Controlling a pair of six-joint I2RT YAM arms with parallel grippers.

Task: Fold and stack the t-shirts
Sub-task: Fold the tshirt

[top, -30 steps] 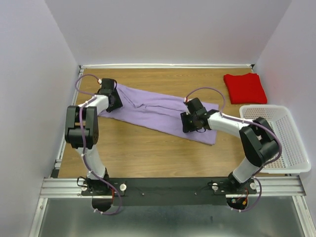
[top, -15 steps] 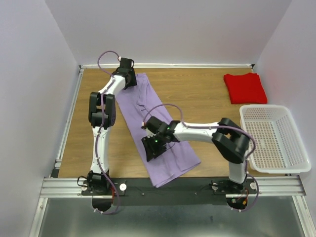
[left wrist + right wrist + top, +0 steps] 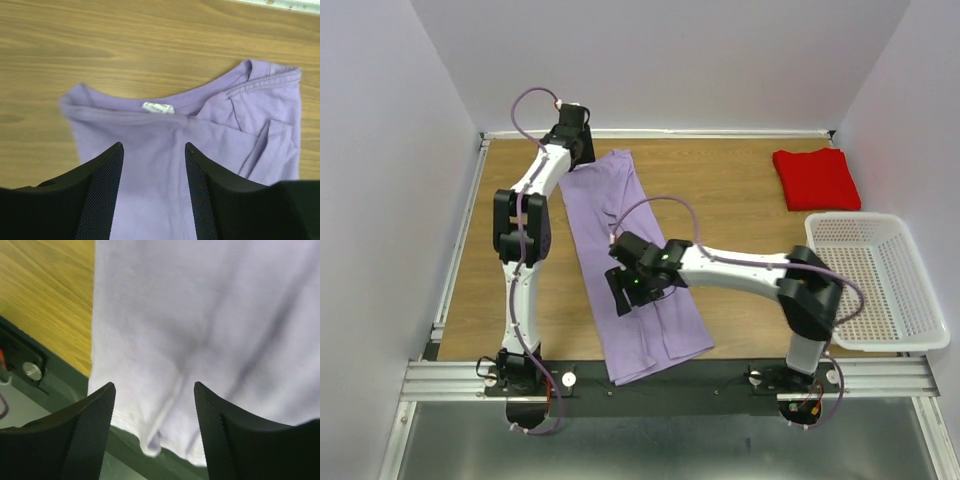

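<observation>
The lavender t-shirt lies as a long folded strip from the back left of the table to the front edge, its hem hanging over the black rail. Its collar and white label show in the left wrist view. My left gripper is open above the collar end. My right gripper is open over the shirt's lower half, with cloth beneath the jaws. The red t-shirt lies folded at the back right.
A white perforated basket stands at the right edge. The black front rail runs along the near side. White walls enclose the wooden table.
The lavender shirt swung from lying across the table to lying front to back. Both arms moved with it; the left went to the back left, the right to the front centre-left.
</observation>
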